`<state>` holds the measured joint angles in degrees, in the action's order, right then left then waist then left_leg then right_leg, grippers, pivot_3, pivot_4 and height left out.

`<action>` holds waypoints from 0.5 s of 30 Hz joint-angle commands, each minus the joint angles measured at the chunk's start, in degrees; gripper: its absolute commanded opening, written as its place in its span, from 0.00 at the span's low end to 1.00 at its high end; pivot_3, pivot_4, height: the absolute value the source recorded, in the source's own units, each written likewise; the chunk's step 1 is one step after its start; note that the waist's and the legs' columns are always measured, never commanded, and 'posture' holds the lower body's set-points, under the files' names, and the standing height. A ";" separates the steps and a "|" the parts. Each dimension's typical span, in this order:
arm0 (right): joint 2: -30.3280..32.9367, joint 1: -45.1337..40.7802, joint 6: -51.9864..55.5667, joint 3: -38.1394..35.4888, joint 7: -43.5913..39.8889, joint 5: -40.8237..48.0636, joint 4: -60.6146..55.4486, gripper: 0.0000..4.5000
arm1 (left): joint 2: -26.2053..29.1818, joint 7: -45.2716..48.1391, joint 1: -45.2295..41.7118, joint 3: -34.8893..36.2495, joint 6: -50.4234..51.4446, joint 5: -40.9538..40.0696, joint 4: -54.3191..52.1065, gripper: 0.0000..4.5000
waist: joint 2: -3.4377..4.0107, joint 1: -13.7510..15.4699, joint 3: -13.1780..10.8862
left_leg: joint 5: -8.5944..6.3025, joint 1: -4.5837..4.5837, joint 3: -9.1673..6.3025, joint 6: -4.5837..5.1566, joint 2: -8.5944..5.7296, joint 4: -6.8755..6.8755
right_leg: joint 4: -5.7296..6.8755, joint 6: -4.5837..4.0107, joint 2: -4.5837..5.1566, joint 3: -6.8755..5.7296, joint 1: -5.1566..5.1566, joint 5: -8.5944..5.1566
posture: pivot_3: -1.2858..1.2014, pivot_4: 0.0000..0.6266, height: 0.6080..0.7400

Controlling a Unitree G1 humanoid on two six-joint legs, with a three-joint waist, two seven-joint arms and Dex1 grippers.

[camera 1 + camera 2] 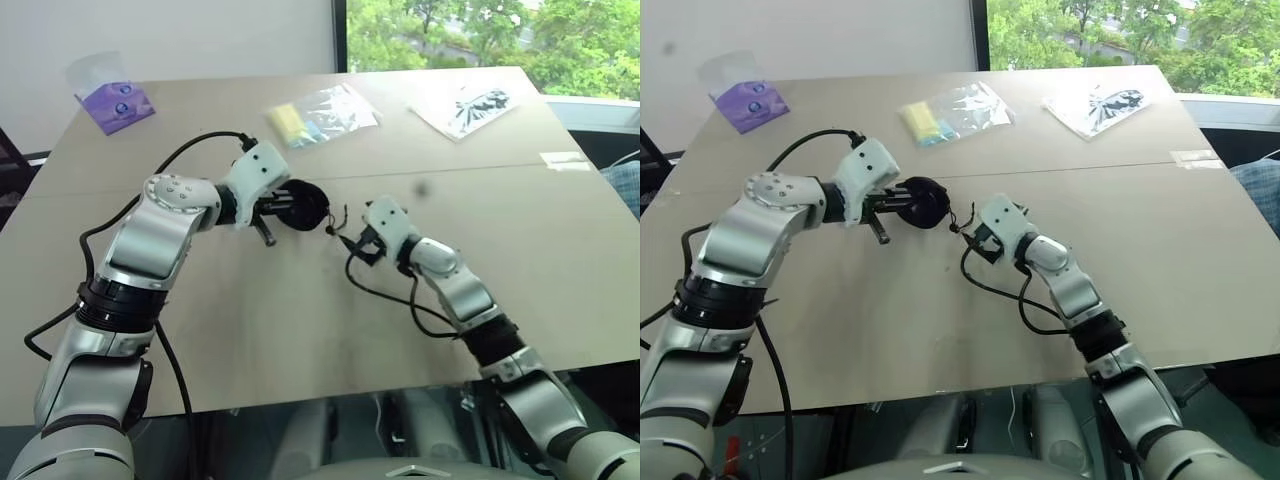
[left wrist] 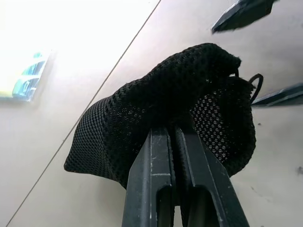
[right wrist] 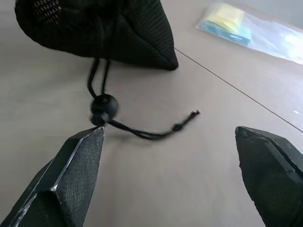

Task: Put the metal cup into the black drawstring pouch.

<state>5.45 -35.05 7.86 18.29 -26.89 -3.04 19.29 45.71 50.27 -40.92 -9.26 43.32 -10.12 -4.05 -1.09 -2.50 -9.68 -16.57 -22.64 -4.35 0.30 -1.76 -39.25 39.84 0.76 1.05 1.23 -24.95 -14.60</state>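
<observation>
Pouch (image 1: 303, 204) pinched in our left hand (image 1: 277, 212); wide-open right hand (image 3: 170, 156) should grab the rim just ahead, avoiding the cord (image 3: 137, 132).

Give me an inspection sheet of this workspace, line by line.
Surface: tan table, a seam across it.
Job's things: black pouch, held off the table, its cord and toggle hanging. Cup: nothing seen.
Clutter: purple packet, clear bag with yellow and blue contents, bag with black print, all at the far edge.
Grippers: left gripper shut on the pouch; right gripper with jaws wide open, near the cord.
Cables: black leads along both arms.
Surroundings: white wall, window with trees.
</observation>
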 commanded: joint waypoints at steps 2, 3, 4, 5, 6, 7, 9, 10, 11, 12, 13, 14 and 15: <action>-3.05 -3.62 -6.32 -0.09 -0.92 0.03 5.94 1.00 | 1.40 0.04 -1.68 3.34 1.74 -1.05 -2.75 0.03 | 0.00 -0.10 0.00 | 0.00 0.00 0.00 0.00 0.00 0.00 | 0.01 0.00 0.00 0.01 0.00 0.00 | 0.52 0.24 1.00; -3.73 -4.55 -7.67 -0.11 -0.89 -0.25 8.23 1.00 | 1.60 0.11 -1.72 3.51 1.92 -1.10 -2.93 0.03 | 0.00 -0.09 0.00 | 0.00 0.00 0.01 0.00 0.00 0.00 | 0.01 0.00 0.00 0.01 0.00 0.00 | 0.52 0.24 1.00; -4.74 -6.56 -10.08 0.04 0.16 -1.24 12.81 1.00 | 1.80 0.19 -1.90 3.74 2.18 -1.23 -3.05 0.03 | 0.00 -0.19 0.00 | 0.00 0.00 0.00 0.00 0.00 0.00 | 0.01 0.00 0.00 0.01 0.00 0.00 | 0.52 0.24 1.00; -5.64 -8.26 -12.35 -0.08 1.16 -1.90 16.69 1.00 | 1.91 0.28 -2.03 3.93 2.43 -1.42 -3.16 0.03 | 0.00 -0.19 0.00 | 0.00 0.01 0.00 0.00 0.00 0.00 | 0.02 0.00 -0.01 0.01 0.00 0.00 | 0.52 0.24 1.00; -6.27 -9.42 -14.09 -0.25 1.88 -2.39 19.45 1.00 | 2.01 0.33 -2.05 4.11 2.68 -1.59 -3.36 0.03 | 0.00 -0.20 0.00 | 0.00 0.01 0.01 -0.01 0.00 0.01 | 0.01 0.00 -0.01 0.02 0.00 0.00 | 0.52 0.24 1.00; -7.30 -11.17 -15.83 -0.95 3.41 -2.60 23.47 1.00 | 2.14 0.38 -2.12 4.50 3.24 -1.93 -3.52 0.03 | 0.00 -0.29 0.00 | 0.00 0.02 0.00 -0.01 0.00 0.00 | 0.02 0.00 -0.01 0.01 0.00 0.00 | 0.52 0.24 1.00; -8.33 -13.88 -18.84 -1.35 5.85 -3.77 30.04 1.00 | 2.56 0.46 -2.12 4.95 3.76 -2.32 -3.74 0.03 | 0.00 -0.53 0.00 | 0.01 0.03 0.01 -0.01 -0.01 0.03 | 0.01 0.00 -0.01 0.03 -0.01 0.00 | 0.52 0.24 1.00; -8.77 -15.16 -19.78 -1.68 6.91 -4.12 33.58 1.00 | 2.75 0.29 -2.13 5.30 4.10 -2.39 -3.77 0.03 | 0.00 -0.58 0.00 | 0.01 0.02 0.00 -0.01 0.00 0.04 | 0.00 0.00 0.00 0.02 -0.01 0.00 | 0.52 0.24 1.00; -8.89 -16.18 -20.22 -2.03 8.20 -4.52 36.32 0.94 | 3.12 0.11 -2.08 5.29 3.81 -1.94 -3.66 0.01 | 0.00 -0.77 0.00 | 0.01 0.02 0.00 -0.01 -0.01 0.04 | 0.00 0.00 0.00 0.02 -0.01 0.00 | 0.52 0.24 1.00; -8.80 -16.92 -21.17 -2.17 9.52 -5.10 38.27 0.88 | 3.32 0.06 -1.93 5.51 3.89 -1.97 -3.89 0.00 | 0.00 -1.01 0.00 | 0.01 0.02 0.00 -0.01 -0.01 0.03 | 0.00 0.00 0.00 0.03 -0.01 0.00 | 0.52 0.24 1.00; -8.74 -17.47 -22.30 -2.52 10.54 -5.31 39.71 0.81 | 3.35 -0.02 -1.76 5.90 4.30 -2.35 -4.30 0.00 | 0.00 -1.07 0.00 | 0.01 0.03 0.01 -0.02 -0.01 0.03 | 0.01 0.00 0.00 0.04 0.00 0.00 | 0.52 0.24 1.00; -8.80 -17.92 -23.35 -3.13 11.26 -5.09 40.76 0.71 | 3.43 -0.05 -1.55 6.13 4.61 -2.67 -4.69 0.00 | 0.00 -1.05 0.00 | 0.01 0.04 0.00 -0.02 -0.01 0.03 | 0.02 0.00 0.01 0.03 0.00 0.00 | 0.52 0.24 1.00; -8.77 -18.25 -24.29 -3.47 11.83 -5.12 41.49 0.61 | 3.65 -0.07 -1.16 6.29 4.86 -2.84 -5.15 0.00 | 0.00 -1.05 0.00 | 0.01 0.04 -0.01 -0.02 -0.01 0.03 | 0.02 0.00 0.01 0.02 0.00 0.00 | 0.52 0.24 1.00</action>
<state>-3.76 -52.85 -14.57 16.46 -16.98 -7.83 59.19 48.17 50.38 -41.74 -5.39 47.84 -12.39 -6.46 -1.09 -3.55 -9.68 -16.56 -22.59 -4.37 0.27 -1.77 -39.22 39.85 0.76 1.05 1.24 -24.94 -14.60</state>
